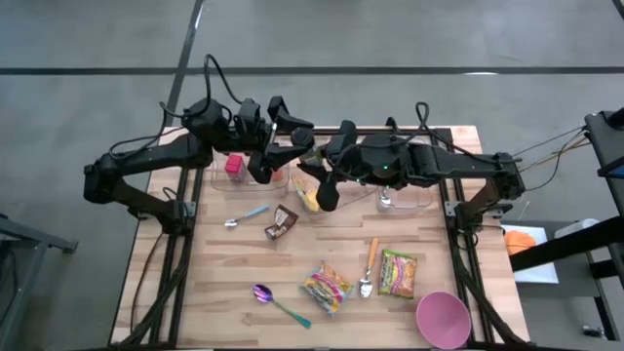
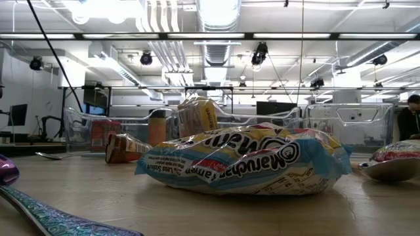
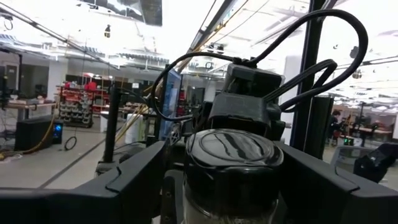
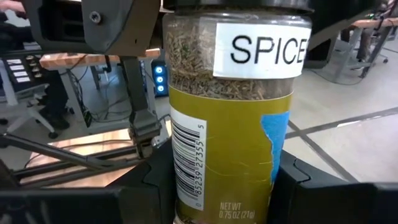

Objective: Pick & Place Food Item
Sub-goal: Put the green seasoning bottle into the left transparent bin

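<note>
From above we see both grippers meeting at the table's 12 o'clock edge, the spice jar (image 1: 310,191) between them; we count three spoons, two ramen packets, one pink bowl (image 1: 444,319). The low view shows a ramen packet (image 2: 246,160) but neither gripper. The left gripper (image 3: 227,180) spreads around the jar's black lid; the right gripper (image 4: 224,186) pinches the jar's body, its base cut off

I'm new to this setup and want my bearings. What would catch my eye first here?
The spice jar, held up between both grippers over the table's far middle: the right gripper grips its body, while the left gripper flanks its black lid. Nearer, a ramen packet fills the low view, and a pink bowl sits at the near right corner.
</note>
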Robot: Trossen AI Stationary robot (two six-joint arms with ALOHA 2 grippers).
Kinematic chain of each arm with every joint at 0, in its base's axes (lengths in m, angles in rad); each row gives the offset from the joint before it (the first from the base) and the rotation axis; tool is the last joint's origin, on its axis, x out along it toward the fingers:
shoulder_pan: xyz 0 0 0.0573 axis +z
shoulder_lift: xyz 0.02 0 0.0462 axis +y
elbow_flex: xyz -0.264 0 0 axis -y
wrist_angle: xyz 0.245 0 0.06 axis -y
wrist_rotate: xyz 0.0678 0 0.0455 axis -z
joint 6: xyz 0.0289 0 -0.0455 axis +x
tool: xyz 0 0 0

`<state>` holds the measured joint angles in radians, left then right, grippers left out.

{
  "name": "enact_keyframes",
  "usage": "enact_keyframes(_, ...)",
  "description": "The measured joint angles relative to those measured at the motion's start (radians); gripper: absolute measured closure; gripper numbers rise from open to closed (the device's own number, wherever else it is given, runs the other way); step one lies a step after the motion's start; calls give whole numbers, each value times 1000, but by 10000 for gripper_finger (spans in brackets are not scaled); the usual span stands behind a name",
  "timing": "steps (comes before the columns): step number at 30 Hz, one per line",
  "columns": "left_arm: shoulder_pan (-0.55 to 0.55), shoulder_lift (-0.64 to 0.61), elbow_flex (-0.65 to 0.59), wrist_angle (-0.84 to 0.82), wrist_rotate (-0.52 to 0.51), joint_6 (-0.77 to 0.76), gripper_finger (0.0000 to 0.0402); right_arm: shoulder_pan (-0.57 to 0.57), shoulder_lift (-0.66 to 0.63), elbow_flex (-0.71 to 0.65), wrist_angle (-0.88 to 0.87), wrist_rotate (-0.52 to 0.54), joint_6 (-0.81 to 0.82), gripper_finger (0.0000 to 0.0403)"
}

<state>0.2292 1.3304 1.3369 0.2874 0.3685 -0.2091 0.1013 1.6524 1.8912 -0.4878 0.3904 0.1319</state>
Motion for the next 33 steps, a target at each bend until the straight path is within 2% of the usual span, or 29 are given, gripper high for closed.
enact_keyframes(7,3,0,0,-5,40,-27,117,0,4,0,9,-9,-5,255)
enact_keyframes(9,3,0,0,-7,46,-27,135,1,4,0,8,-15,-4,255)
enact_keyframes(13,3,-1,0,-12,58,-16,196,0,4,0,10,-29,4,256)
enact_keyframes(23,3,-1,1,-18,70,2,196,0,5,0,9,-32,0,255)
enact_keyframes(33,3,-7,0,-52,74,-15,196,1,6,1,12,-42,-3,146)
